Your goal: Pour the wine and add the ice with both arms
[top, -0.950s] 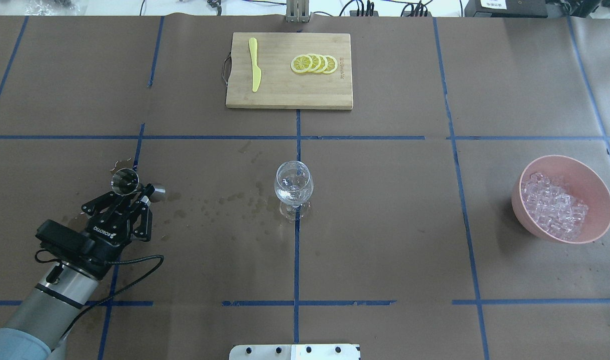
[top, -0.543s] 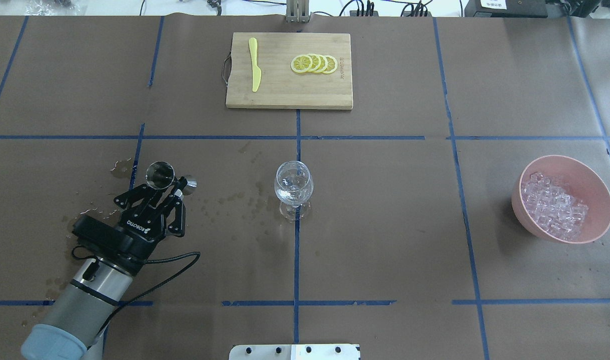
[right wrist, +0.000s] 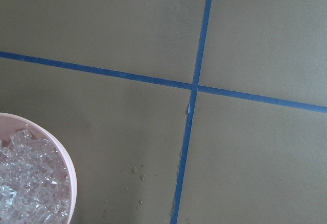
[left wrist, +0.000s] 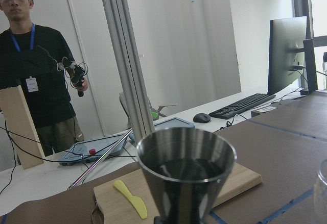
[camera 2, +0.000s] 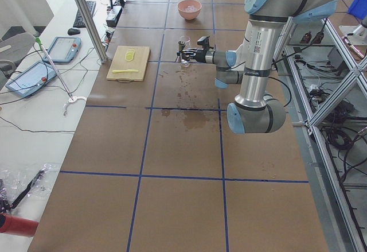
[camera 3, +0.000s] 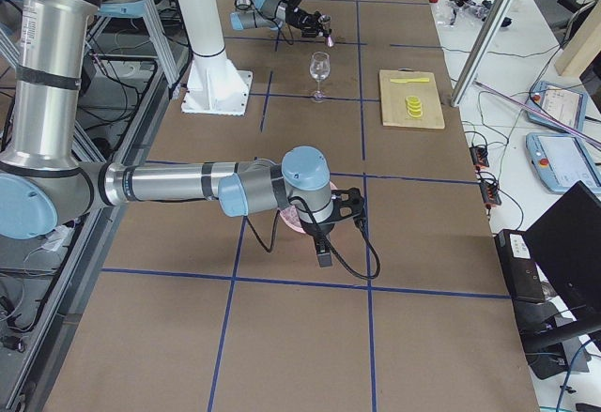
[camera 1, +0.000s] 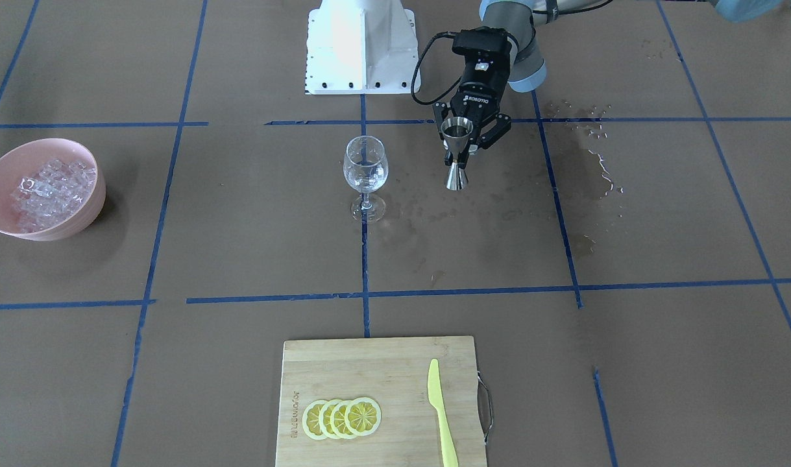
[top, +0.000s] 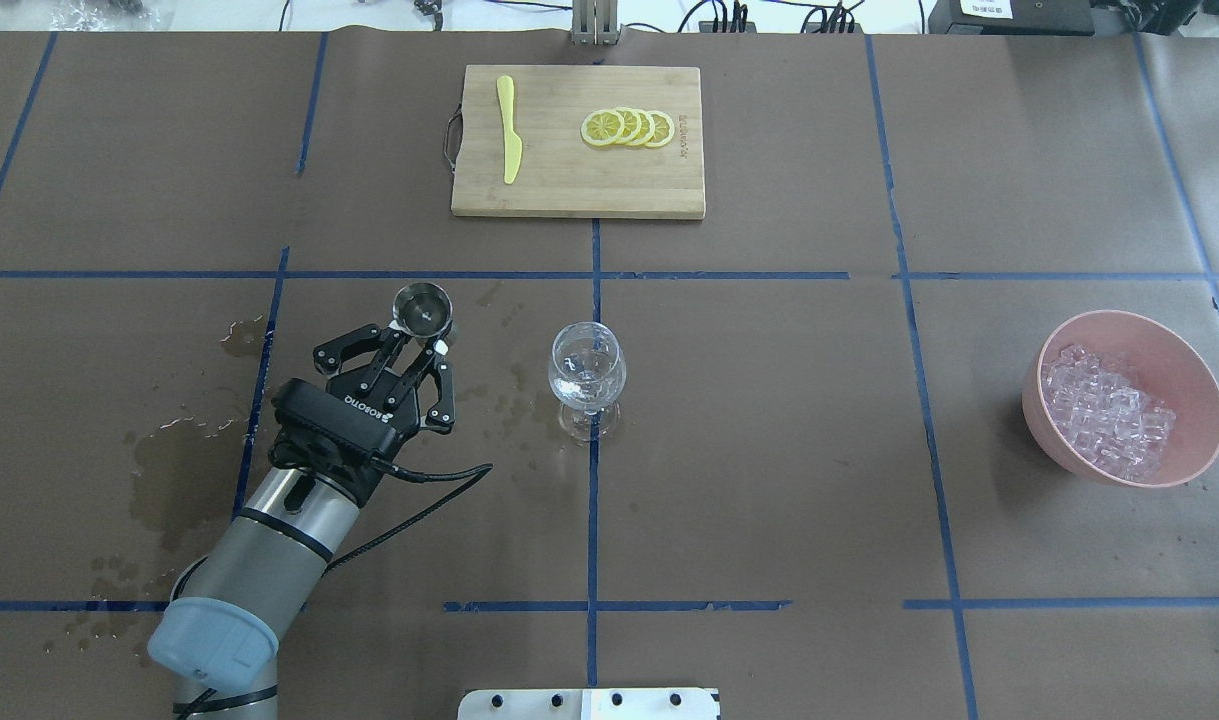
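Note:
My left gripper (top: 421, 338) is shut on a steel jigger (top: 422, 308) at its waist and holds it upright above the table, left of the wine glass (top: 587, 375). In the front-facing view the jigger (camera 1: 457, 155) hangs clear of the table beside the glass (camera 1: 365, 172). The left wrist view shows the jigger's cup (left wrist: 186, 165) with a dark liquid surface inside. The wine in the glass is clear. The ice (top: 1104, 415) fills a pink bowl (top: 1199, 400) at the right. My right gripper (camera 3: 349, 206) shows only in the right side view, above the bowl; it is open.
A wooden cutting board (top: 579, 185) with lemon slices (top: 629, 128) and a yellow knife (top: 509, 130) lies at the far middle. Wet patches (top: 174, 470) mark the paper at the left. The white base block (camera 1: 361, 45) stands at the robot's edge.
My left arm has carried the jigger right and forward, closer to the wine glass. The jigger has stayed upright.

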You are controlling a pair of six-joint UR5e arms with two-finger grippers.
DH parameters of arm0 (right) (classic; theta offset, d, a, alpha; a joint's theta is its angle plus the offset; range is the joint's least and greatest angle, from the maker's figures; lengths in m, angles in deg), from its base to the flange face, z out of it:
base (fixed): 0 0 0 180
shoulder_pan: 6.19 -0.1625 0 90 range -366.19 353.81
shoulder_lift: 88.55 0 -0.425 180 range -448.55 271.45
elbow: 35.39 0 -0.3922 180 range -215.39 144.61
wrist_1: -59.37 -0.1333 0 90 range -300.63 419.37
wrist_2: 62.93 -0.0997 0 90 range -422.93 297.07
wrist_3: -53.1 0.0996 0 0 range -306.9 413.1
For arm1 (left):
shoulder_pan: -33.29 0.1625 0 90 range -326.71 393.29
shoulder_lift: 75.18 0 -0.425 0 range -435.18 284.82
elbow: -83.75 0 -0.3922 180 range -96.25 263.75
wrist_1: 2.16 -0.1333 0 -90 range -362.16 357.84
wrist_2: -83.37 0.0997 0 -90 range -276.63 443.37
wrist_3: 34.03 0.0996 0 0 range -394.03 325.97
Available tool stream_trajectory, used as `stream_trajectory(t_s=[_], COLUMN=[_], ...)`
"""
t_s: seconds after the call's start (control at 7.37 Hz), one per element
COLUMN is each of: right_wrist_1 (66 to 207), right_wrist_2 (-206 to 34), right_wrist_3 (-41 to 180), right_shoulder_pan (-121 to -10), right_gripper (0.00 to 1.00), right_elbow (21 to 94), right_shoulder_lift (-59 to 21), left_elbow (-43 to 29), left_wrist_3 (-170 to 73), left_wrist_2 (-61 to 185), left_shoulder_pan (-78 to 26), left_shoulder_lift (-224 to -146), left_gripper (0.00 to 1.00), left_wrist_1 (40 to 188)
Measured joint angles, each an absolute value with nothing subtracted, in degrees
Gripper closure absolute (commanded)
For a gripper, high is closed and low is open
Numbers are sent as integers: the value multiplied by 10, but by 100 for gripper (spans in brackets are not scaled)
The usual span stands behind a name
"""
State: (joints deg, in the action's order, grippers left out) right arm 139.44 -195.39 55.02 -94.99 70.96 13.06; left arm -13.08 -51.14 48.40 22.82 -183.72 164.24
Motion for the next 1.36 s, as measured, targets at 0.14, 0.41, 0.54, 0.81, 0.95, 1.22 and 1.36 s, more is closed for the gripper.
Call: stream_trajectory(t_s=[0.14,0.41,0.54,0.81,0.95,1.22,1.36], right_wrist_1=[1394,1394,1394,1394,1394,1394,1394], right_wrist_2=[-1954,-1954,-1954,-1954,-1954,-1954,-1954], right_wrist_3=[550,550,550,551,551,551,551], right_shoulder_pan=[-950,-950,-950,-950,-950,-950,-950], right_gripper=[0,0,0,0,0,0,0], right_elbow=[710,710,710,710,710,710,710], right_shoulder_lift=[131,131,131,131,131,131,131], left_elbow=[-140,-151,-151,-150,-149,-146,-146], left_wrist_3=[-501,-451,-419,-375,-369,-337,-302], left_wrist_2=[478,477,478,482,487,497,507], left_shoulder_pan=[225,224,225,225,226,227,228], left_shoulder_lift=[-1843,-1854,-1861,-1884,-1894,-1901,-1905], left_gripper=[100,100,100,100,100,100,100], left_wrist_1=[1602,1553,1545,1509,1489,1474,1472])
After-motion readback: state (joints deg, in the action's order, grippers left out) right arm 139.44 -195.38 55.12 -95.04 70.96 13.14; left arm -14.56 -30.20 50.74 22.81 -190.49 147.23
